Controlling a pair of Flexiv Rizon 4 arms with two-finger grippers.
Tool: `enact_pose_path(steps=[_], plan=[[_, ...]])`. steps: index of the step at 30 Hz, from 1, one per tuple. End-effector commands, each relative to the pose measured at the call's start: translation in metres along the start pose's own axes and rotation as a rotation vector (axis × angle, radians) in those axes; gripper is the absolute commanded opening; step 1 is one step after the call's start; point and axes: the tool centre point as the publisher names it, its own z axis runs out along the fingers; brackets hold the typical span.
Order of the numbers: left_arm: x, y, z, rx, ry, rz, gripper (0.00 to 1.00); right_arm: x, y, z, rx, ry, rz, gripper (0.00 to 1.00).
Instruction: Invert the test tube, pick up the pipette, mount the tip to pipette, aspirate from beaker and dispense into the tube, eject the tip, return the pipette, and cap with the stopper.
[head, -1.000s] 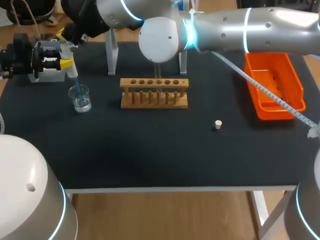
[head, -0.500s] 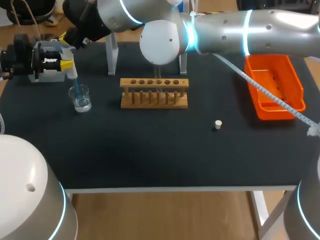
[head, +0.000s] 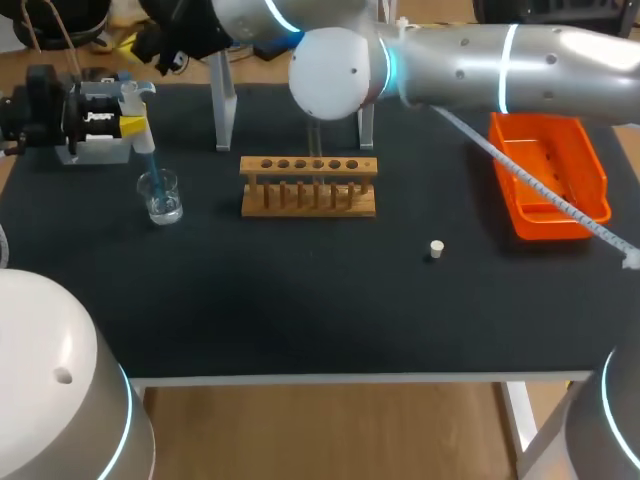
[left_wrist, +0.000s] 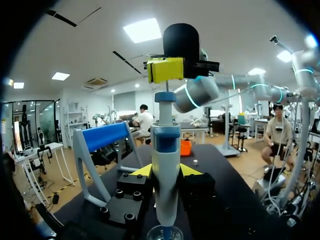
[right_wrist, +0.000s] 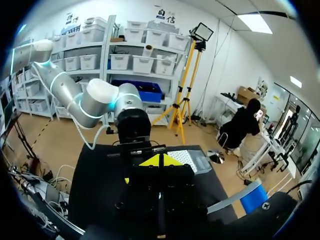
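My left gripper (head: 118, 126) is at the table's far left, shut on a white and blue pipette (head: 140, 125) held upright. The pipette's blue tip (head: 150, 170) reaches down into the glass beaker (head: 160, 196). In the left wrist view the pipette (left_wrist: 166, 150) stands between my fingers, with the beaker's rim (left_wrist: 165, 232) under it. My right gripper (left_wrist: 166, 70) hangs shut just above the plunger (left_wrist: 165, 96), apart from it. My right arm crosses the back of the table, its gripper (head: 160, 48) at the far left. The wooden rack (head: 309, 186) stands mid-table. A white stopper (head: 436, 248) lies to its right.
An orange bin (head: 548, 175) sits at the right edge. A grey stand (head: 225, 110) rises behind the rack, partly hidden by my right arm.
My right gripper has risen up and back from the pipette's top. The left gripper, pipette and beaker have stayed in place.
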Motion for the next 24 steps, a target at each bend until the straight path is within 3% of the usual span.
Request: enact_pose_path(steps=[1,11,24], plan=[[0.000,-0.001,-0.001,-0.001,0.001,0.000,0.00,-0.004,-0.003,-0.034,-0.044,0.055,-0.034,0.00],[0.000,-0.001,-0.001,-0.001,0.001,0.000,0.00,-0.001,-0.002,-0.093,-0.119,0.155,-0.144,0.00],[0.000,-0.001,-0.001,-0.001,0.001,0.000,0.00,-0.012,-0.029,-0.156,-0.108,0.182,-0.144,0.00]])
